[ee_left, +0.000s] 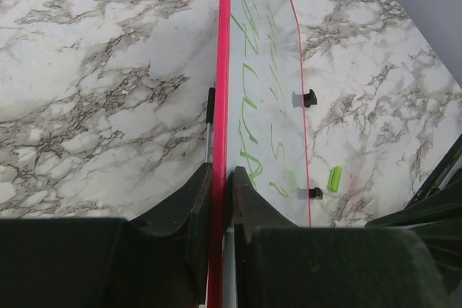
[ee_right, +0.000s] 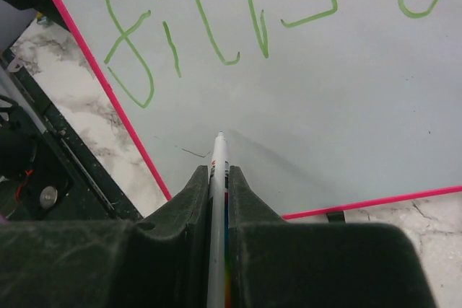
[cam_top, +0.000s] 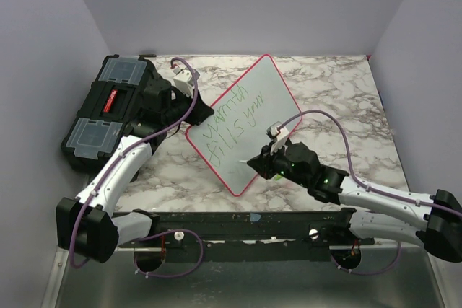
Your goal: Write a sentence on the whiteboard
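The marble-patterned table [cam_top: 339,99] carries the whiteboard [cam_top: 268,83], which lies turned diagonally near the middle, its pink rim running from the far centre down toward the arms. Just left of it stands the black toolbox [cam_top: 101,117] with clear lid compartments.

The left arm [cam_top: 115,171] rises from its base, bends past the toolbox and reaches the board's left edge. The right arm [cam_top: 375,196] stretches low from the right, forearm pointing leftward over the board's near corner.

The left gripper [ee_left: 222,172] is clenched on the pink rim, one finger on either face (its camera sees the board almost edge-on). The right gripper [ee_right: 219,172] is clamped around a white marker [ee_right: 219,151], whose tip sits at the bare board surface; whether it actually touches, I cannot tell.

The sentence [cam_top: 231,117] runs in green, "warmth" above "fills your", and the marker's tip stands below "fills". A small green cap [ee_left: 335,179] lies on the table just beside the board.
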You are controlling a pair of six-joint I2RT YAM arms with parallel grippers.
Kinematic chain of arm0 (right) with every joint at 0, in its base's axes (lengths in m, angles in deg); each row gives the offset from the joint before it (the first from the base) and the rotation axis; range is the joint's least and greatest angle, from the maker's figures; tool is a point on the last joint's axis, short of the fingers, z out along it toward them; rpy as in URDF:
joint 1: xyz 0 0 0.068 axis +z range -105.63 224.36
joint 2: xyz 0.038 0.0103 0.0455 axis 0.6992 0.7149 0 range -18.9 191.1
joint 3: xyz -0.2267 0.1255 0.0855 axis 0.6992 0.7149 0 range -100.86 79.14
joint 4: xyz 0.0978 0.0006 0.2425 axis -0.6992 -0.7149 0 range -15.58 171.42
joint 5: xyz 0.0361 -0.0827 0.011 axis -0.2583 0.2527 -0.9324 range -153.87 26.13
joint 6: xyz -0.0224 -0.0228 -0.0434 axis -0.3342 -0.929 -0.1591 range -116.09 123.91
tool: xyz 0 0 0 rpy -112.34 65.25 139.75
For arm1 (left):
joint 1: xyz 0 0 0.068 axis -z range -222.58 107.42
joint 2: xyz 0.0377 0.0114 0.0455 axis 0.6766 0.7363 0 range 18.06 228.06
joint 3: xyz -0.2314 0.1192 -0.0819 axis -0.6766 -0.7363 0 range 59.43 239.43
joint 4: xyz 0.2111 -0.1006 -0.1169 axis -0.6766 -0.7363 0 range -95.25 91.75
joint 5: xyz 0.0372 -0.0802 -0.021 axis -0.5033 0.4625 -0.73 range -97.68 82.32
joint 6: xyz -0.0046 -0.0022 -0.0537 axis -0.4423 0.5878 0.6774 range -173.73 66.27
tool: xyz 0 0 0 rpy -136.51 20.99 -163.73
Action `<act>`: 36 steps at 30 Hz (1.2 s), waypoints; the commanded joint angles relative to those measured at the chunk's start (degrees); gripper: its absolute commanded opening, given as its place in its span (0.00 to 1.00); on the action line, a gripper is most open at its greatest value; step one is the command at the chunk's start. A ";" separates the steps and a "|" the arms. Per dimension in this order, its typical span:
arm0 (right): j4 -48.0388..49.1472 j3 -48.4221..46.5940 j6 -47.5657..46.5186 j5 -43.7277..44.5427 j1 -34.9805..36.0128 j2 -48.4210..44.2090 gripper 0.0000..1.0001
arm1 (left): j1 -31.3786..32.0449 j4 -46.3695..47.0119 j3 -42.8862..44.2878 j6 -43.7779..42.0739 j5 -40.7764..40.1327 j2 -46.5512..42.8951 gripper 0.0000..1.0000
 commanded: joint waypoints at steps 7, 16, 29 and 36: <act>2.39 1.31 -1.24 13.44 7.34 1.33 0.01 | 0.22 1.81 -0.74 -3.21 -1.92 -2.36 0.00; 4.33 0.53 -2.33 15.97 8.18 4.12 0.01 | 0.22 1.65 -1.27 -3.16 -2.27 -3.19 0.00; 6.00 -1.54 -2.82 15.57 8.18 8.73 0.01 | 0.22 1.60 -1.97 -3.21 -2.32 -4.02 0.00; 6.42 -2.61 -3.19 14.21 8.27 9.62 0.01 | 0.22 2.09 -2.21 -2.96 -2.29 -4.28 0.00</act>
